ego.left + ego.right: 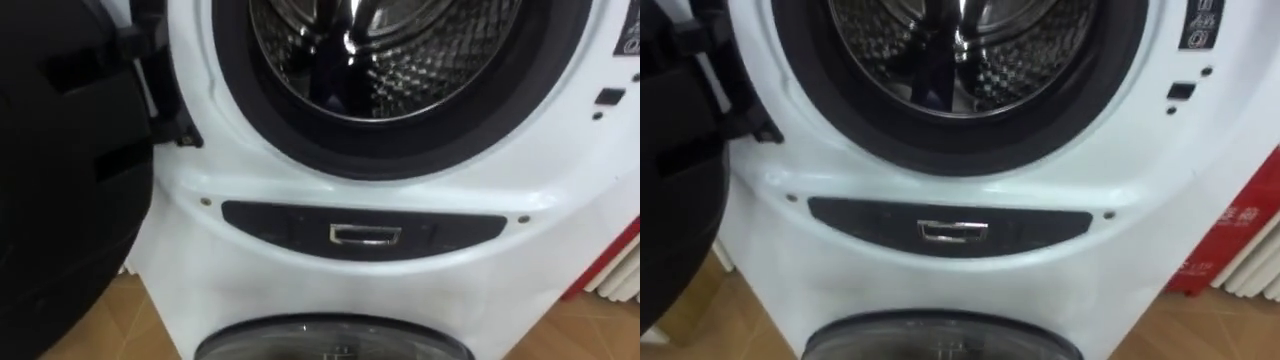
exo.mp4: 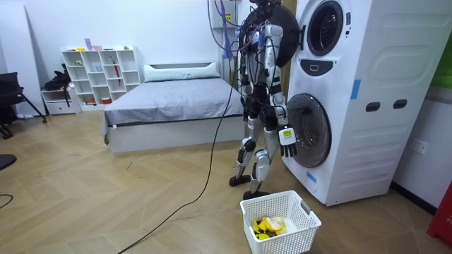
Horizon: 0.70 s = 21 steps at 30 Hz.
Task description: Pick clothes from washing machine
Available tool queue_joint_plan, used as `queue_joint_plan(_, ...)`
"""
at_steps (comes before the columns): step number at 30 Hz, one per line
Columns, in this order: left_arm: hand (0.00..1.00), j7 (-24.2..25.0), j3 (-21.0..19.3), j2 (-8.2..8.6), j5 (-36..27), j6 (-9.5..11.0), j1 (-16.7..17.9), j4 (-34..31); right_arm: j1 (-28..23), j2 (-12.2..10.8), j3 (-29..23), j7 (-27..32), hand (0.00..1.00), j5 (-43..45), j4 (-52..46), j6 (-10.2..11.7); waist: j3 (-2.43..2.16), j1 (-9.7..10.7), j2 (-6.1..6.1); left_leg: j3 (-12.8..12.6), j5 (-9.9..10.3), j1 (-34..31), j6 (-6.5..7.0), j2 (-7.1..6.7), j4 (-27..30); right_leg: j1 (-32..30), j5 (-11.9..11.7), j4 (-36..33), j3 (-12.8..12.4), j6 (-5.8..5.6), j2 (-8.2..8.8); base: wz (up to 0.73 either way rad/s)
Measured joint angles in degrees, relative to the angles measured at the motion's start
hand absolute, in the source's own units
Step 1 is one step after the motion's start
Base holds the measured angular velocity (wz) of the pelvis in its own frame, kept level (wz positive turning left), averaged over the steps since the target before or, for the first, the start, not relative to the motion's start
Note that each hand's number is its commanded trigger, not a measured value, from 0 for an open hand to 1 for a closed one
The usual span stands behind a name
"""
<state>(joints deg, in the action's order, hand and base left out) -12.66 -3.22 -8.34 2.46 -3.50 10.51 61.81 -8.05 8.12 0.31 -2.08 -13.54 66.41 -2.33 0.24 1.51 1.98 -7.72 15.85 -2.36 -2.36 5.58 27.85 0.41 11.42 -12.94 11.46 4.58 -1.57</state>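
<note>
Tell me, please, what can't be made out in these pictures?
Drum: eye views, upper part cut off by the top edge; its contents unclear.
Lower door: eye views, cut off by the bottom edge.
Yellow things in basket: room view, too small to identify.

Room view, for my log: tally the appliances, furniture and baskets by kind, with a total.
Stacked washing machine: 1
Bed: 1
White shelf unit: 1
Black chair: 1
White laundry basket: 1
Small white cabinet: 1
Total: at least 6
</note>
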Motion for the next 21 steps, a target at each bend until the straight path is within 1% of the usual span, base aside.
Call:
queue_joint_plan(1, 0.0, 0.0, -0.1, 0.1, 0.1, 0.0, -0.3, 0.0, 0.0, 0.0, -0.2, 0.0, 0.0, 0.9, 0.0, 0.2, -0.06, 0.1, -0.1, 0.1, 0.0, -0.9, -0.03, 0.41, 1.5, -0.2, -0.1, 0.0, 0.5, 0.33, -0.1, 0.04)
queue_joint_plan(2, 0.0, 0.3, -0.2, 0.38, 0.4, 0.0, -1.1, -0.3, 0.0, 0.1, -1.1, 0.0, 0.0, 2.2, 0.2, 0.8, -0.07, 0.8, -0.21, -0.1, 0.4, -2.3, -0.04, 1.39, 4.8, -0.4, -0.3, 0.2, 1.9, 0.95, -0.38, -0.08)
queue_joint_plan(3, 0.0, 0.8, -0.2, 0.68, 0.7, 0.0, -1.5, -0.3, 0.2, 0.8, -1.7, 0.1, 0.0, 2.7, 0.3, 1.1, 0.11, 0.8, -1.51, -0.4, 1.1, -3.0, 0.05, 2.91, 10.3, -0.3, -0.3, -0.1, 4.2, 1.44, -0.94, -0.25)
queue_joint_plan(4, 0.0, 1.4, 0.0, 0.95, 0.6, 0.0, -1.5, -0.3, 0.2, 1.7, -1.7, 0.2, 0.0, 2.6, 0.3, 1.5, 0.15, 1.4, -2.73, -0.6, 1.3, -2.7, -0.27, 3.96, 15.8, -0.2, -0.4, -0.2, 5.4, 1.79, -1.82, -0.3)
queue_joint_plan(5, 0.0, 1.9, 0.0, 0.97, 0.6, 0.0, -1.8, -0.3, 0.2, 2.0, -1.7, 0.4, 0.0, 2.6, 0.4, 1.7, 0.27, 2.1, -3.38, -0.3, 1.3, -2.0, -0.3, 4.27, 17.5, -0.1, -0.4, -0.6, 6.1, 1.94, -2.01, 0.0)
queue_joint_plan(6, 0.0, 2.5, 0.0, 0.82, 0.5, 0.1, -3.1, -0.3, 0.0, 2.3, -1.8, 0.9, 0.0, 2.6, 0.4, 1.7, 0.48, 3.5, -3.88, 0.0, 1.3, 0.3, -0.58, 3.87, 17.9, -0.5, -0.3, -1.5, 7.2, 2.12, -2.0, 0.28)
queue_joint_plan(7, 0.0, 2.9, 0.0, 0.81, 0.5, 0.2, -3.6, -0.3, -0.3, 2.3, -1.9, 1.2, 0.0, 2.6, 0.4, 1.7, 0.46, 3.9, -3.93, 0.0, 1.4, 1.8, -0.85, 3.46, 17.0, -0.9, -0.2, -2.0, 7.8, 2.19, -1.85, 0.45)
queue_joint_plan(8, 0.0, 3.4, 0.3, 0.83, 0.6, 0.6, -5.4, -0.4, -1.2, 2.2, -2.7, 1.4, 0.0, 2.9, 0.4, 1.4, 0.4, 5.0, -4.04, 0.4, 1.7, 5.0, -1.53, 3.06, 13.1, -1.5, -0.2, -2.4, 8.7, 2.18, -1.73, 0.47)
queue_joint_plan(9, 0.0, 3.6, 0.9, 0.84, 0.5, 1.3, -7.2, -0.3, -1.5, 2.2, -2.9, 1.5, 0.0, 2.7, 0.5, 1.1, 0.47, 5.6, -4.14, 0.8, 3.1, 8.5, -3.02, 2.86, 6.4, -2.6, -0.3, -3.4, 9.8, 2.12, -1.47, 0.43)
queue_joint_plan(10, 0.0, 3.6, 1.3, 0.84, 0.5, 1.4, -8.0, -0.3, -1.5, 2.1, -3.0, 1.5, 0.0, 2.7, 0.6, 0.9, 0.48, 5.9, -4.11, 1.1, 4.1, 9.8, -3.52, 2.66, 2.2, -3.5, -0.3, -4.0, 10.1, 2.03, -1.29, 0.37)
queue_joint_plan(11, 0.0, 3.9, 1.5, 0.92, 0.5, 1.6, -9.4, -0.3, -1.9, 1.8, -4.1, 1.5, 0.0, 2.9, 0.9, 0.9, 0.35, 6.4, -4.37, 1.2, 5.6, 12.1, -3.32, 2.39, -4.9, -5.1, -0.5, -5.1, 10.9, 1.93, -0.99, 0.28)
queue_joint_plan(12, 0.0, 4.3, 1.9, 0.92, 0.6, 1.6, -10.5, -0.3, -2.2, 1.6, -4.4, 1.4, 0.0, 2.9, 1.1, 0.9, 0.21, 6.4, -4.43, 1.0, 6.1, 13.4, -2.64, 2.02, -10.0, -6.7, -0.8, -6.2, 11.5, 1.7, -0.6, 0.26)
queue_joint_plan(13, 0.0, 4.4, 2.3, 0.9, 0.6, 1.6, -10.9, -0.1, -2.2, 1.5, -4.4, 1.4, 0.0, 2.9, 1.5, 0.8, 0.21, 6.3, -4.2, 0.7, 6.1, 13.7, -2.4, 1.7, -12.0, -7.5, -1.0, -6.8, 11.6, 1.57, -0.28, 0.19)
queue_joint_plan(14, 0.0, 4.5, 2.8, 0.95, 0.6, 1.6, -10.8, 0.0, -2.2, 1.4, -5.2, 1.2, 0.0, 3.4, 2.1, 0.3, 0.25, 6.2, -3.88, 0.3, 5.5, 14.1, -1.19, 1.02, -14.8, -8.3, -2.1, -6.9, 11.7, 1.23, 0.26, 0.08)
queue_joint_plan(15, 0.0, 4.6, 2.9, 0.95, 0.5, 1.4, -10.2, 0.1, -2.2, 1.1, -6.4, 1.1, 0.0, 4.6, 2.2, -0.2, 0.35, 6.0, -3.49, 0.2, 4.3, 14.1, 0.9, -0.01, -16.5, -8.7, -3.8, -6.3, 11.2, 0.93, 0.8, 0.04)
queue_joint_plan(16, 0.0, 4.6, 2.9, 0.94, 0.5, 1.3, -10.0, 0.2, -2.2, 1.1, -6.5, 1.1, 0.0, 5.2, 2.4, -0.3, 0.36, 6.0, -3.35, 0.1, 3.9, 14.0, 1.64, -0.42, -17.0, -8.7, -4.7, -5.5, 10.7, 0.73, 0.91, 0.0)
queue_joint_plan(18, 0.0, 4.7, 2.8, 0.7, 0.4, 0.9, -8.5, 2.4, -2.7, 1.1, -6.5, 1.4, 0.0, 5.5, 2.6, -0.5, 0.48, 6.0, -2.77, -0.2, 2.7, 12.8, 3.7, -1.96, -17.1, -8.7, -8.6, -2.8, 9.7, -0.05, 1.87, 0.02)
queue_joint_plan(19, 0.0, 4.7, 2.8, 0.58, 0.2, 0.9, -7.9, 2.5, -2.9, 1.1, -6.5, 1.4, 0.0, 5.1, 2.5, -0.8, 0.35, 6.0, -2.43, -0.3, 2.3, 12.5, 4.26, -2.37, -17.1, -8.7, -9.5, -2.2, 8.7, -0.58, 2.1, 0.17)
queue_joint_plan(20, 0.0, 4.6, 2.8, 0.4, -0.4, 0.9, -6.9, 2.6, -2.8, 1.1, -6.6, 1.7, 0.0, 4.9, 2.4, -1.3, 0.38, 6.3, -2.35, -0.6, 1.8, 11.4, 5.09, -2.93, -17.0, -8.8, -11.0, -1.2, 6.5, -1.93, 2.63, 0.4)
queue_joint_plan(21, 0.0, 4.5, 2.8, 0.32, -0.7, 0.9, -6.4, 2.9, -3.5, 1.0, -6.7, 1.9, 0.0, 5.0, 2.5, -2.1, 0.36, 6.5, -2.34, -2.4, 1.6, 10.3, 5.44, -2.96, -16.3, -9.0, -9.8, -4.1, 5.2, -3.99, 3.92, 0.55)
